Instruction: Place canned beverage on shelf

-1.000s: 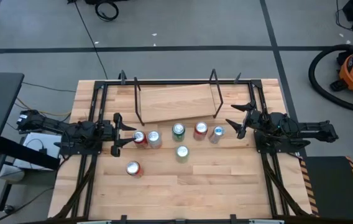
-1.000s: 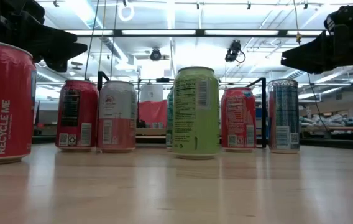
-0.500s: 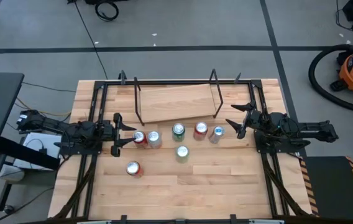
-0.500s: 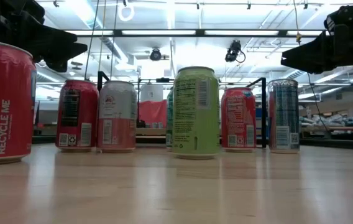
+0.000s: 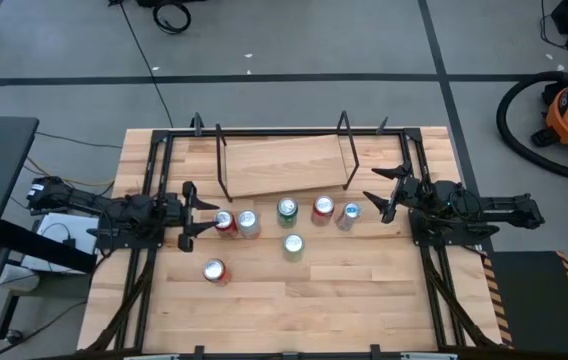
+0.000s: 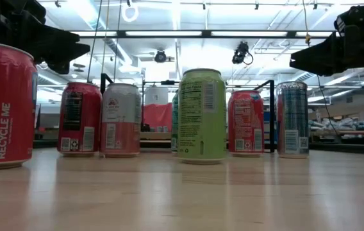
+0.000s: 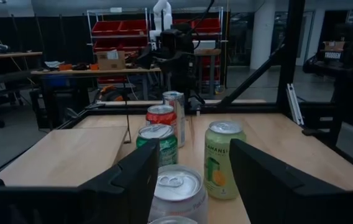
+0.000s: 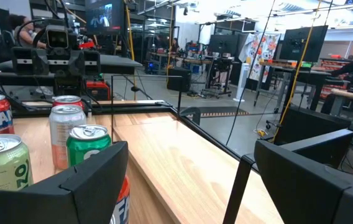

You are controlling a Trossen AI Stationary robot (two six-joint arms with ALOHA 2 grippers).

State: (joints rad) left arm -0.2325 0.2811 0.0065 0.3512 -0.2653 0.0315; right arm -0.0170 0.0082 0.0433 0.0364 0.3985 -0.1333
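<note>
Left gripper (image 5: 196, 218) at table's (image 5: 264, 300) left edge, fingers apart around nothing, near red can (image 5: 223, 222). Advice: centre fingers on can, clamp mid-height, lift upright over shelf (image 5: 282, 165) edge. Seven cans on table, none on shelf behind row. Right gripper (image 5: 382, 200) beside blue can (image 5: 350, 214), fingers apart, empty.

The butcher-block table (image 5: 364, 290) carries seven upright cans (image 5: 293, 244) and the wooden shelf (image 5: 282, 165)

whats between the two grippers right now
In the high view, a row of five upright cans stands between the left gripper and the right gripper.
</note>
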